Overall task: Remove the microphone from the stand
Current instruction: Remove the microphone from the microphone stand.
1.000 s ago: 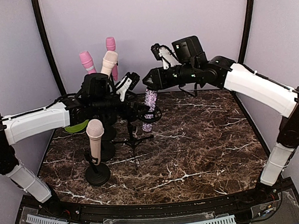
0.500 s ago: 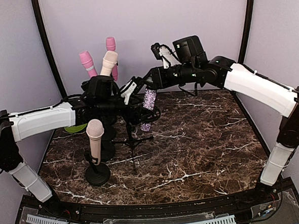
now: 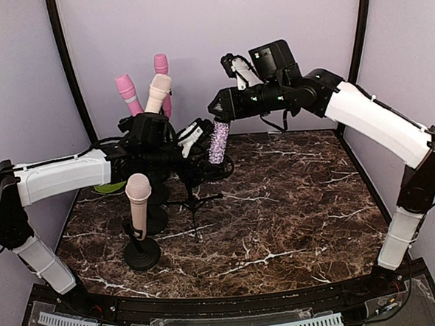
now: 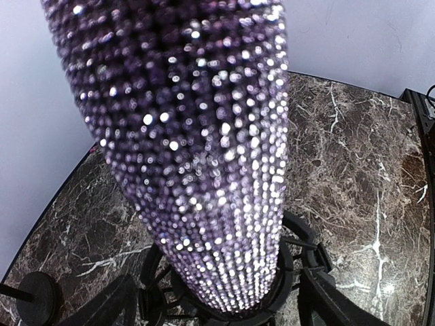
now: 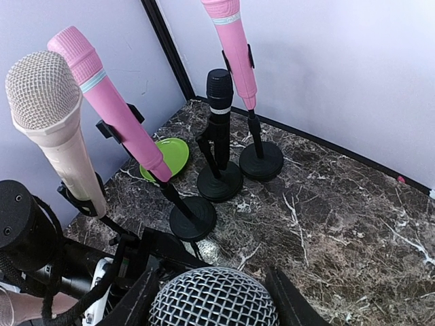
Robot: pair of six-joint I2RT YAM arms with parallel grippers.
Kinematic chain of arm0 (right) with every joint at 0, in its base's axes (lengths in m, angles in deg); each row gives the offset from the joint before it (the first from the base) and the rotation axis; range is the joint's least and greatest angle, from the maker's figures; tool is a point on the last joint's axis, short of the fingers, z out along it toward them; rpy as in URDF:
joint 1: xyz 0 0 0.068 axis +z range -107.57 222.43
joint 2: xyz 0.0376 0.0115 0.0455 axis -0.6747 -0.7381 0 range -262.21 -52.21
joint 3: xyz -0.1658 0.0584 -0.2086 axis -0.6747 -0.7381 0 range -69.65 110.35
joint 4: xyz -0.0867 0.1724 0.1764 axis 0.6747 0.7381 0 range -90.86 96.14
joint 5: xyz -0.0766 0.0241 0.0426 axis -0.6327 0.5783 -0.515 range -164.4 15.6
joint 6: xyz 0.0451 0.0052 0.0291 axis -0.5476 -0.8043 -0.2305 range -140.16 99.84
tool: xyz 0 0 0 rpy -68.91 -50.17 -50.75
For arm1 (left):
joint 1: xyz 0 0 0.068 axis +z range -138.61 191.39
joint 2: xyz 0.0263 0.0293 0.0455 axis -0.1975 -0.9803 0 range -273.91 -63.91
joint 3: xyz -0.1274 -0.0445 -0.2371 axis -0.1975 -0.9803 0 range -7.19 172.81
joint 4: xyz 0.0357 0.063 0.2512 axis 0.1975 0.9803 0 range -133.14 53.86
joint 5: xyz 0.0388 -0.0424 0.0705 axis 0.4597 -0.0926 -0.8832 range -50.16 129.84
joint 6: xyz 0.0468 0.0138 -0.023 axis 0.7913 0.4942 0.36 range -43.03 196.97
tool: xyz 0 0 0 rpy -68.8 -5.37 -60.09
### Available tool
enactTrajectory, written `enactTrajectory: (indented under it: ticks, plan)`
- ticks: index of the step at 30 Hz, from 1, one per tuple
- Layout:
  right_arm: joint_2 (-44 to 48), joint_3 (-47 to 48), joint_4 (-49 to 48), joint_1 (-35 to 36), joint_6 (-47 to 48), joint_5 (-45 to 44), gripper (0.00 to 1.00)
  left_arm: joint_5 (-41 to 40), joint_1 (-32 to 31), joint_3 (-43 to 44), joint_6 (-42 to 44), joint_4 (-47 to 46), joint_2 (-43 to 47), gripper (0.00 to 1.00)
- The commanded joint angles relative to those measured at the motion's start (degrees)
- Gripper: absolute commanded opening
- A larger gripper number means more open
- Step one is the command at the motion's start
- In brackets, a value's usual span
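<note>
Two arms meet over the tripod stand (image 3: 193, 203) on the dark marbled worktop (image 3: 301, 209). Left of the stand, the left arm (image 3: 59, 176) climbs from its base to an elbow out at the far left. Its white forearm then lies nearly level toward the stand, so the left claw (image 3: 204, 155) comes at the stand's top from the left. Its fingers (image 4: 112, 309) are spread wide, one on each side of the stand's ring holder (image 4: 302, 252) (whether they touch the ring, the wrist view does not settle). A cream microphone (image 3: 138, 199) on its own round base sits just left of the tripod stand and nearer the arms.

At the stand's top is the glittery purple microphone (image 3: 218, 142), its narrow lower end inside the ring holder and its body leaning up and slightly right. Above the stand, the right claw (image 3: 220, 115) pinches the microphone's mesh head (image 5: 214, 299), one finger on either side. The right arm (image 3: 370, 120) rises from its base to the right of the stand and bends sharply at the elbow. Its white forearm slopes up and leftward, with the wrist high over the worktop and the claw pointing left and down toward the stand.
</note>
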Motion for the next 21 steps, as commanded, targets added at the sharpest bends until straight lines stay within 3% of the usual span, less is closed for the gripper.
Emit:
enactTrajectory:
  ticks: [1,12,21]
  plan:
    - [1.7,3.5,-6.4,-0.1,-0.9,-2.4,0.39,-3.3,0.4,-0.9,2.2,6.3,-0.9,0.83]
    - [10.1,-0.3,-10.8,-0.2,0.3,-2.4,0.40,-4.7,0.4,-0.3,1.8,6.7,-1.3,0.83]
    - [16.4,-5.4,-5.5,-1.6,3.5,-17.3,0.40,-1.9,0.5,4.5,0.3,7.1,0.9,0.85]
